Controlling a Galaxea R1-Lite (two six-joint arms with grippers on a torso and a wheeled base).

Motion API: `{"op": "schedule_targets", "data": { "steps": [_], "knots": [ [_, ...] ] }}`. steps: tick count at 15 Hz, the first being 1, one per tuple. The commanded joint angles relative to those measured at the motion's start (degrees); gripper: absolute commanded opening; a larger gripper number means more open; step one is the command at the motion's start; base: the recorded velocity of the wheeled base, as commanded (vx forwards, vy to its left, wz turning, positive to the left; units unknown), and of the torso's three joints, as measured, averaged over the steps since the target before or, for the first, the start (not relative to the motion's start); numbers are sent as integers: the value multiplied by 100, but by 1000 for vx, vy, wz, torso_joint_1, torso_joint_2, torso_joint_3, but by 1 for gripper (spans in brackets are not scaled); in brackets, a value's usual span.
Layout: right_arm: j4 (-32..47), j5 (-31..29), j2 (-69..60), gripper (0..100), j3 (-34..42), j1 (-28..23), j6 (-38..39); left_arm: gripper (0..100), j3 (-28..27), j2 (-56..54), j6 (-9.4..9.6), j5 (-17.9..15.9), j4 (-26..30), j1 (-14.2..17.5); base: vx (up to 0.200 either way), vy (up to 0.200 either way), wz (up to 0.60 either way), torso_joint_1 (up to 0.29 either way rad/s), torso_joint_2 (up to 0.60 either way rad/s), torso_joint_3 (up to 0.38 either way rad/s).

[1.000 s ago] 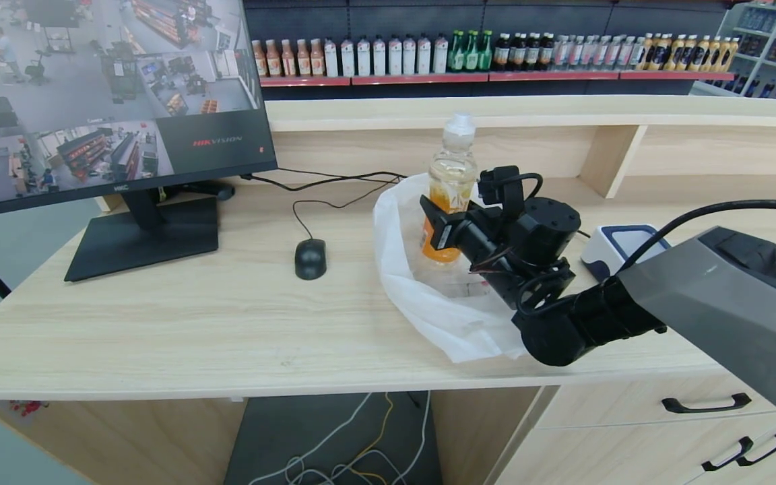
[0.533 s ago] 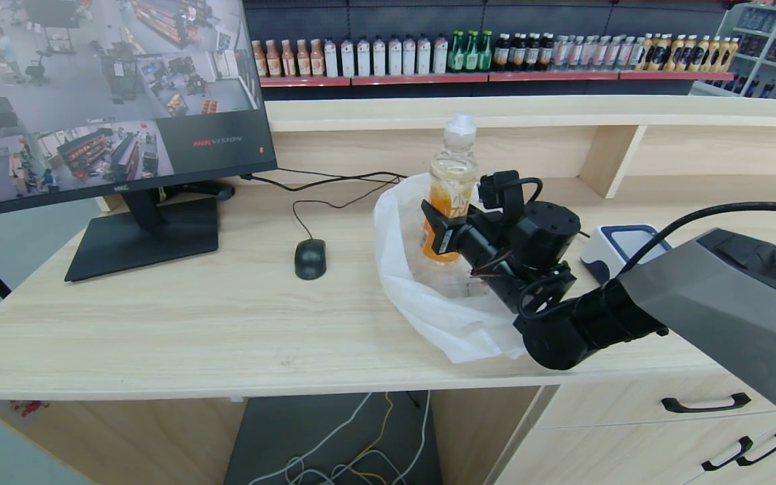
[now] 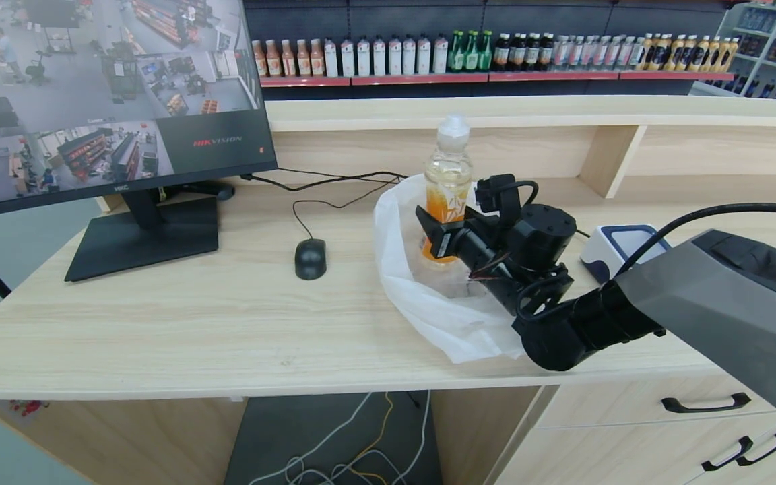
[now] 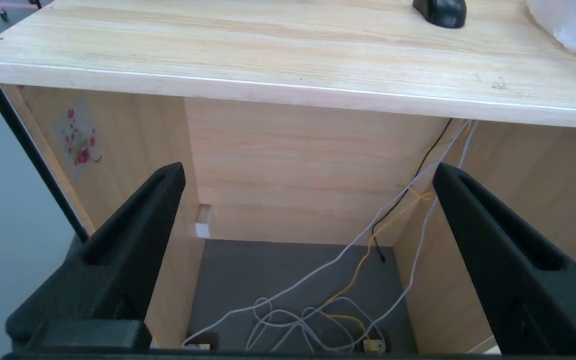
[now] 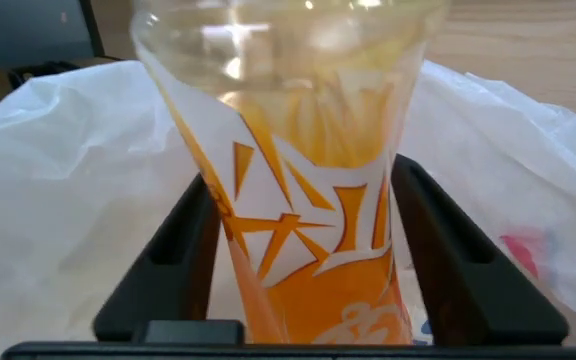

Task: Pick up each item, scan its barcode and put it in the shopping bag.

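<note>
1. The wooden surface (image 3: 192, 316) carries everything. A monitor (image 3: 91, 87) stands at its far left, and neither has changed over the last second.
2. The white shopping bag (image 3: 401, 269) lies open right of centre with its mouth facing up. It sits where it did a second ago, and its folds look undisturbed.
3. The right claw (image 3: 443, 229) reaches in from the right over the bag's mouth. Its fingers are loosening around the bottle's waist, as the right wrist view (image 5: 303, 250) shows from close up. In the last second it has barely moved.
4. The bottle (image 3: 448, 175) has an orange label and a pale cap. It stands upright between the opening fingers, with its lower part inside the bag's opening and the bag's white film (image 5: 58, 200) behind it. It has shifted left but has not clearly sunk. The drop into the bag therefore looks finished, and the bottle has been let go.
5. The left claw (image 4: 308, 185) hangs in front of the near edge of the surface with its fingers spread wide and nothing between them.
6. The scanner (image 3: 613, 246) sits on the surface just right of the bag, partly behind the right arm.
7. The mouse (image 3: 310, 259) rests left of the bag, untouched.
</note>
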Motion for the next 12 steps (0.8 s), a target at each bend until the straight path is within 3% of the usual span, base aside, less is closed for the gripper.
{"op": "schedule_targets", "data": {
  "steps": [1, 12],
  "knots": [
    [-46, -2, -39, 100, 50, 9, -7, 100, 2, 0, -2, 4, -1, 1, 0, 0, 0, 0, 0, 0],
    [-72, 7, -285, 100, 217, 26, 64, 100, 2, 0, -2, 4, -1, 1, 0, 0, 0, 0, 0, 0]
  ]
}}
